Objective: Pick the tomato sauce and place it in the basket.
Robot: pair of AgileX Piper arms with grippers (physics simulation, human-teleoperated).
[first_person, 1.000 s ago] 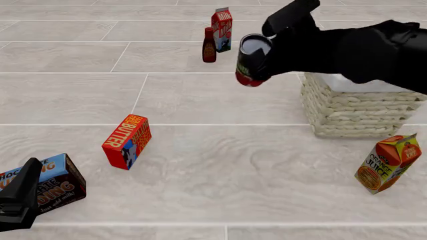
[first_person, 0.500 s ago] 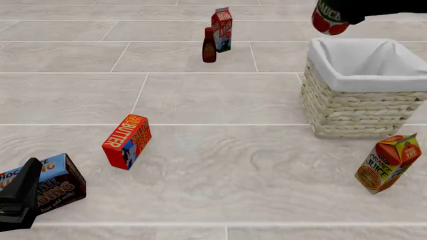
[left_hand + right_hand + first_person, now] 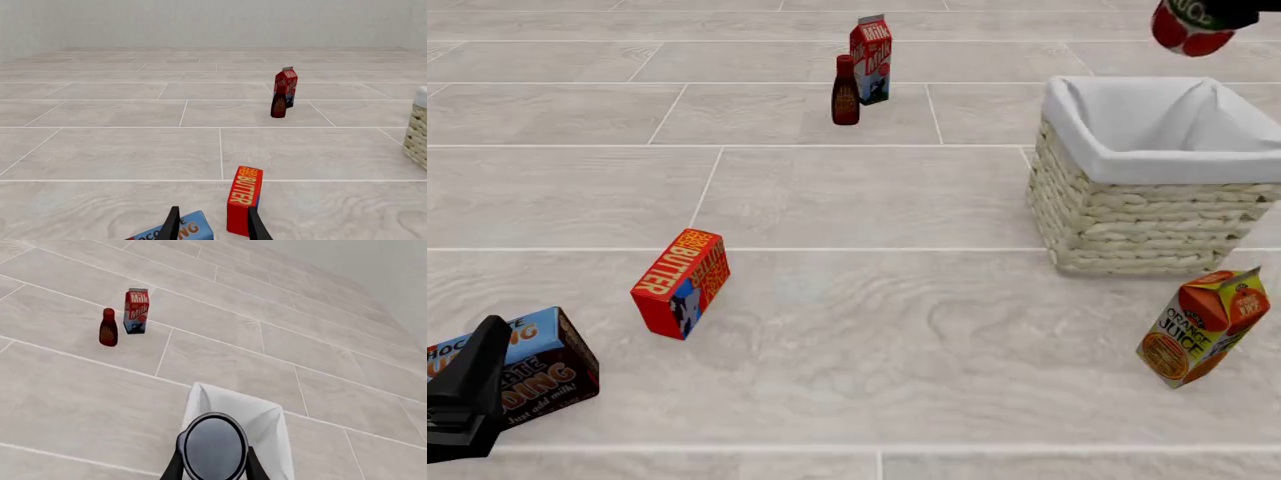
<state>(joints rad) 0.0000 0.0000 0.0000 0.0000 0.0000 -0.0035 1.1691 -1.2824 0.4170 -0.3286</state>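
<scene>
The tomato sauce can [image 3: 1192, 25], red with a green band, hangs high above the far right part of the cream wicker basket [image 3: 1134, 215]. My right gripper [image 3: 215, 466] is shut on the can, whose grey metal top [image 3: 215, 445] fills the space between the fingers. The basket's white liner [image 3: 267, 422] lies below it. In the front view only a black bit of that gripper shows, at the top edge. My left gripper [image 3: 467, 400] is open and empty, low at the near left; it also shows in the left wrist view [image 3: 213, 229].
A red butter box [image 3: 681, 283] and a chocolate box [image 3: 541, 365] sit at the near left. An orange juice carton [image 3: 1204, 325] leans in front of the basket. A milk carton [image 3: 872, 58] and a dark bottle [image 3: 846, 90] stand at the back.
My right arm has carried the can to the right and up, from left of the basket to above its far right side. The left arm has not moved.
</scene>
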